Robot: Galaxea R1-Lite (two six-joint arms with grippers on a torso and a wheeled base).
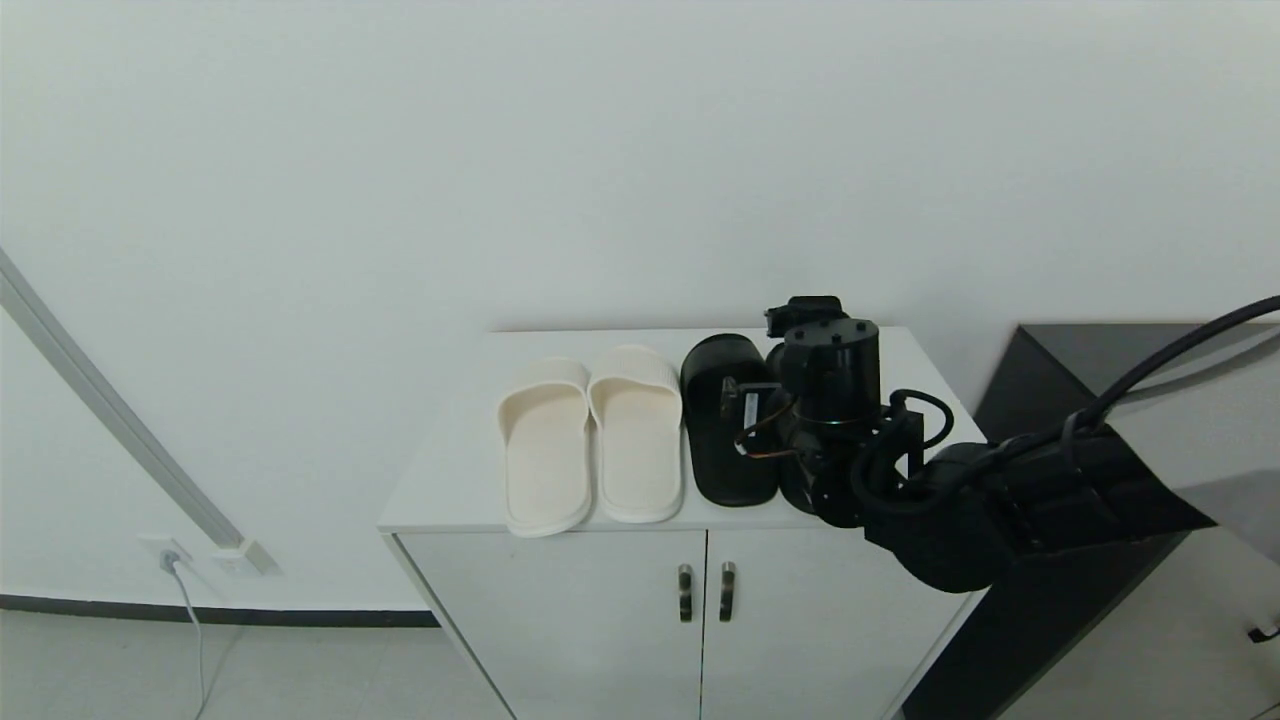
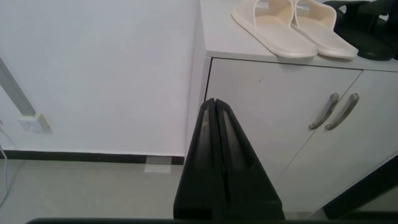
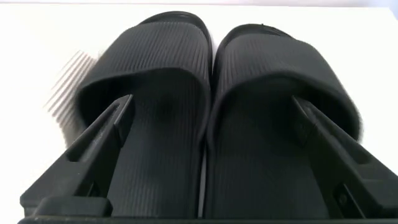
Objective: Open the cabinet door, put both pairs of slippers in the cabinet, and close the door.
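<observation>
Cabinet (image 1: 445,480): white, standing against a plain wall. Both doors (image 1: 560,630) are shut. Two pairs of slippers lie on its flat top.
Right arm (image 1: 1000,500): black, coming in from the robot's right over the right part of the cabinet top. The wrist is bent down over the black pair and covers the right-hand slipper in the head view.
Cream slippers (image 1: 630,440): side by side on the left half of the cabinet top and touching each other. Their long axes run front to back, with straps toward the wall and heels at the front edge.
Black slippers (image 1: 715,450): just right of the cream pair and lined up the same way, straps toward the wall. The two are pressed together.
Right gripper (image 3: 211,102): the fingers (image 3: 93,155) are spread wide and grip nothing. One reaches over each black footbed, with the tips close to the straps. Whether they touch the slippers cannot be told.
Left gripper (image 2: 216,109): the fingers are pressed flat together with nothing between them. It is held near the cabinet's front left corner and about level with the top, pointing toward the cabinet.
Door handles (image 1: 685,592): two upright metal pulls, side by side where the doors meet.
</observation>
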